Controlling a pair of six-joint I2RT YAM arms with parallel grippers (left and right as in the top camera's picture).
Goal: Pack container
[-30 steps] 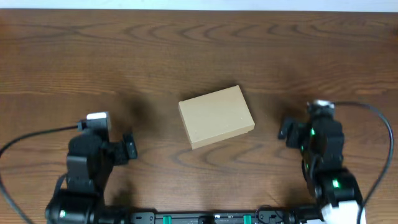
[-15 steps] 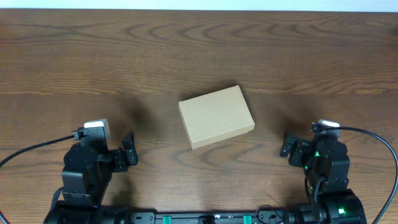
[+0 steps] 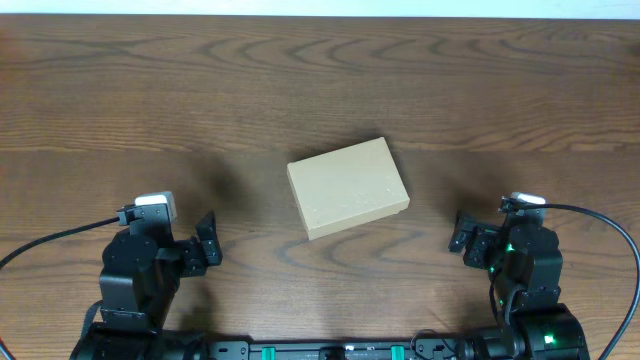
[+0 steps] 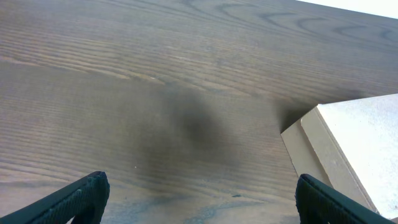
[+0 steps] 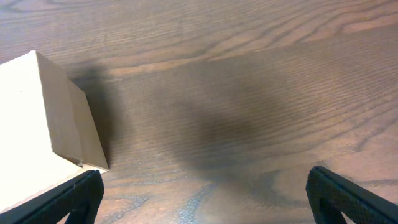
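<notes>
one tan container (image 3: 348, 187) — closed, flat

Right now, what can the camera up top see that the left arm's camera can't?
Only the top camera shows the whole box, closed, with the left tool and the right tool apart from it on either side. Only the left arm's camera shows, close up, the box's near corner and its own two fingertips spread wide. Both show the box and the brown wooden table.
</notes>
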